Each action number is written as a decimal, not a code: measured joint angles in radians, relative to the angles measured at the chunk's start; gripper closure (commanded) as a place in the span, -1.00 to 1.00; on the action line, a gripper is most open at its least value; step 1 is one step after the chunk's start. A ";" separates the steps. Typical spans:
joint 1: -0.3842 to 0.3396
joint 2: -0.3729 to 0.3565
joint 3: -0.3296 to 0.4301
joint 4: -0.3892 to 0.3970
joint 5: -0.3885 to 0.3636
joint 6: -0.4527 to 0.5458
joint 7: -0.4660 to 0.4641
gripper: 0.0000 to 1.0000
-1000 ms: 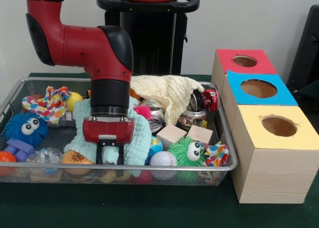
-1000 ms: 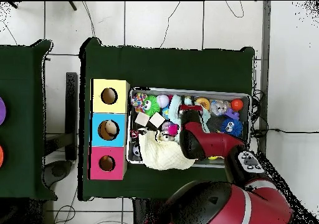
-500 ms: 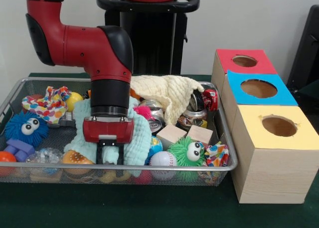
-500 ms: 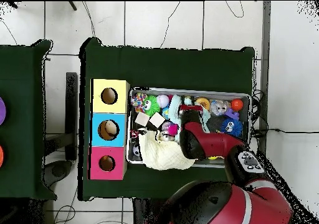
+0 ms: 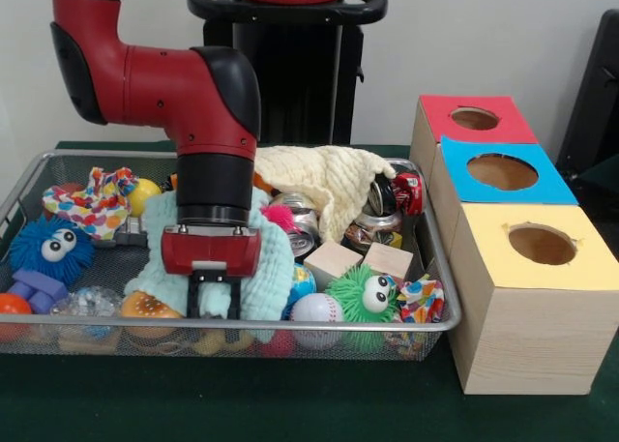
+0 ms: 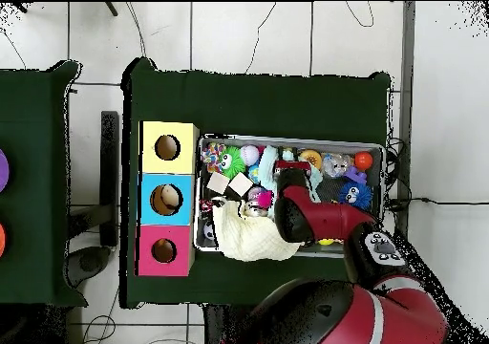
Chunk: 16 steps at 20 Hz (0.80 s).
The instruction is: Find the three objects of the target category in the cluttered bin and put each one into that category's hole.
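Since the arm barely budges across the last sec, nothing in the bin shifts. The gripper sits low, nose-down on the pale blue cloth at the bin's middle, front side. Can't tell whether it's clamped on the cloth or just resting open on it, as the tips are sunk in the folds. My read: it's still at the search step, w/ the cloth about to be pulled aside; no progress toward the hole yet.

Plush animals: a fuzzy blue one and a fuzzy green one clearly in sight. An orange sliver peeks out beside the arm by the yellow cloth, but I can't tell what it is. Others may be buried under the cloths.

The red box's hole is well apart from the gripper, at the far end of the box row.

The front view gives the gripper and cloth contact. In the overhead view the arm covers that spot, but it looks straight down the holes: the red one looks dark and empty, while the blue one has something tan in it.
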 measured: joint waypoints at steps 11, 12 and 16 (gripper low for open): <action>0.036 -0.089 0.000 0.028 0.086 0.244 0.000 1.00; 0.038 -0.098 0.000 0.032 0.090 0.259 0.000 1.00; 0.042 -0.138 0.001 0.049 0.105 0.312 0.000 1.00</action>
